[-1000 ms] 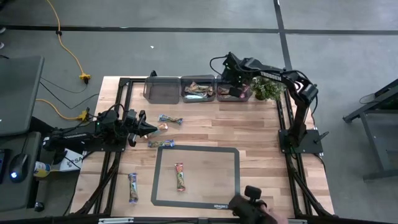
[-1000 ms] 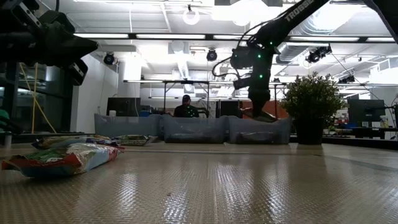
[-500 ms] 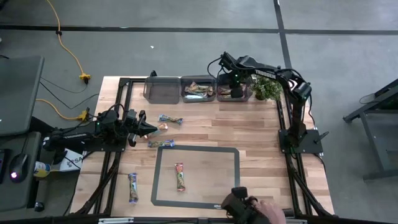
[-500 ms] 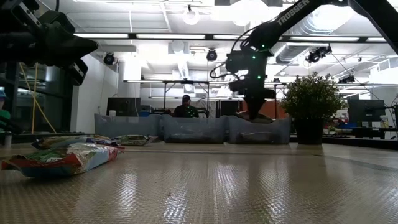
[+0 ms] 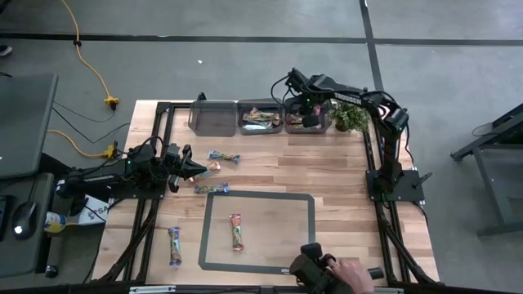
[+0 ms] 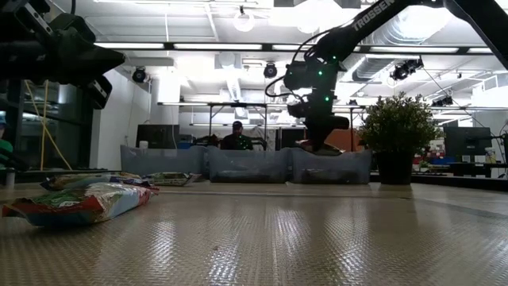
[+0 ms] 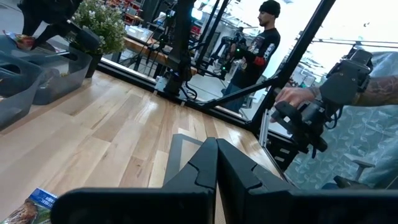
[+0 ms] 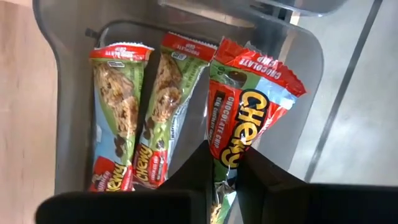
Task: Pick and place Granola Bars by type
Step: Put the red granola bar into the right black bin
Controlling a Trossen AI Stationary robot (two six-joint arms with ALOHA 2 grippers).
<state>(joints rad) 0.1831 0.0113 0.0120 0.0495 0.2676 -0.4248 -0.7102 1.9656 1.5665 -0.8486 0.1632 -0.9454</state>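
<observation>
My right gripper (image 8: 225, 186) hangs over the right-hand bin (image 5: 307, 119) at the table's far edge, shut on a red-and-green Chewy granola bar (image 8: 239, 118). Two more green-red bars (image 8: 118, 137) (image 8: 159, 124) lie flat on that bin's floor. The low view shows the same gripper (image 6: 321, 141) just above the bin's rim. My left gripper (image 5: 196, 169) waits shut above the table's left side, near loose bars (image 5: 223, 158) (image 5: 211, 189). More bars lie flat inside the taped rectangle (image 5: 236, 231) and near the left edge (image 5: 174, 245). My right gripper pinches the Chewy bar between its two fingers around its middle (image 8: 227, 163), coming from above and pointing down into the bin. The bar's crimped end (image 8: 258, 68) sticks out past the fingertips. I cannot tell whether that end touches the bin floor.
Three clear bins stand in a row at the far edge: left (image 5: 212, 117), middle (image 5: 261, 118) with bars in it, and right. A potted plant (image 5: 351, 117) stands beside the right bin. A person's hand (image 5: 347, 275) holds a device at the near edge.
My right arm has shifted a little toward the table's left above the right bin and has stayed shut on the bar. The person's hand at the near edge has moved further into view.
</observation>
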